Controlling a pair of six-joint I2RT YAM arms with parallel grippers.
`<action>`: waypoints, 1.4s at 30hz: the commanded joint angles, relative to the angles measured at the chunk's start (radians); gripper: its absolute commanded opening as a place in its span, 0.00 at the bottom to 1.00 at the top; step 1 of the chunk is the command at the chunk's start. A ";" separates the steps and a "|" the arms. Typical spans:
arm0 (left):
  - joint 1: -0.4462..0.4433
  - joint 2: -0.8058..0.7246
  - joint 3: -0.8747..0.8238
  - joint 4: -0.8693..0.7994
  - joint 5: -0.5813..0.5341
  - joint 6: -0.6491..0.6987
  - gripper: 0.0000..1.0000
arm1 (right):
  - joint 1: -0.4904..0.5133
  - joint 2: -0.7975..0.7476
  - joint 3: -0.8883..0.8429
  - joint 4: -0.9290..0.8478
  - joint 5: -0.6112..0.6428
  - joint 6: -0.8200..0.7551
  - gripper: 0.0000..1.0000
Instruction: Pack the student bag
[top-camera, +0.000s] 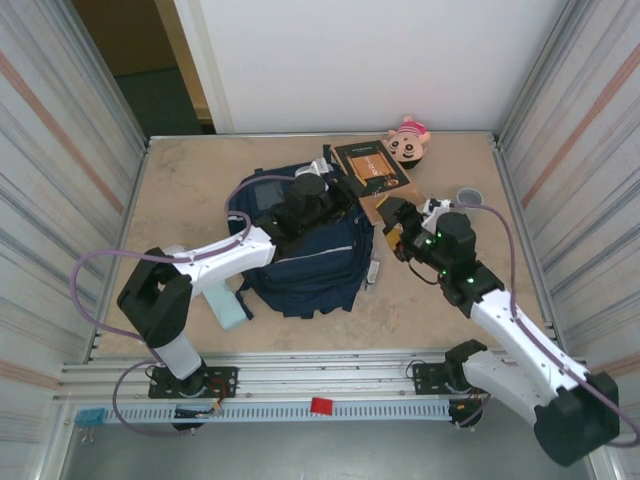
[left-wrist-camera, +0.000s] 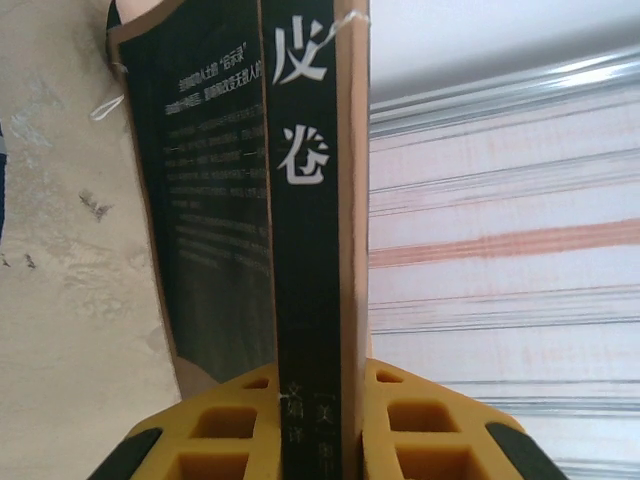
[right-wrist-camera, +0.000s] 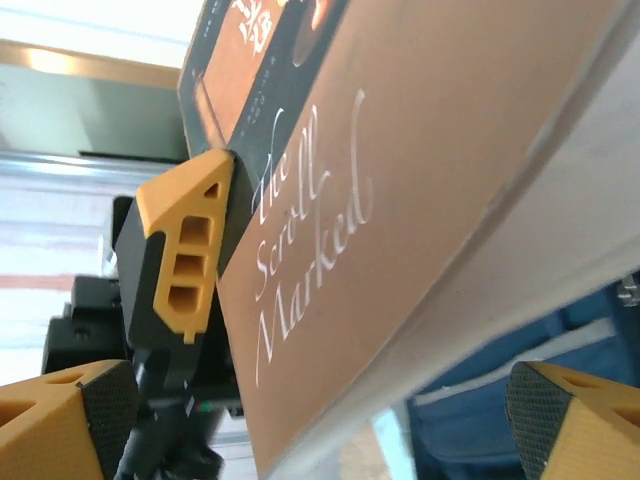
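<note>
At the near edge of the worktop (top-camera: 180, 200), both arm bases are bolted to a rail (top-camera: 300, 385). The left arm is raised from the near left, bent sharply at the elbow, and stretched far and rightward. Beside that elbow a pale teal object (top-camera: 232, 310) lies on the worktop. The right arm is run from the near right toward the far left. Its right fingers (top-camera: 395, 228) are held just right of the student bag (top-camera: 300, 262).

The student bag is laid at the middle of the worktop, under the left forearm. Over its far edge the left fingers (top-camera: 322, 192) are clamped on a book (top-camera: 365, 168).

From the left wrist, the yellow fingers (left-wrist-camera: 250, 425) are seen pressed on either side of the book's black spine (left-wrist-camera: 305, 250). White Chinese characters are printed on it, a detail lost from above. From the right wrist, the right fingers (right-wrist-camera: 565, 420) are seen spread wide apart with nothing gripped. Above them are the brown cover (right-wrist-camera: 400, 150), lettered "The Scroll Marked", and one of the left fingers (right-wrist-camera: 185, 250) pressed against it. Blue bag fabric (right-wrist-camera: 470, 420) is seen beneath.

A small grey round object (top-camera: 468, 197) lies to the right. A pink plush toy (top-camera: 408, 140) is set by the far wall.
</note>
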 joint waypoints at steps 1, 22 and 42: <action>0.002 -0.047 -0.015 0.173 -0.039 -0.090 0.00 | 0.027 0.049 -0.001 0.216 0.082 0.167 0.95; 0.017 -0.085 -0.058 0.161 0.080 -0.131 0.00 | -0.046 0.100 0.035 0.287 0.217 0.166 0.49; 0.183 -0.306 -0.087 -0.779 0.271 1.280 0.76 | -0.362 -0.233 0.118 -0.400 -0.082 -0.401 0.00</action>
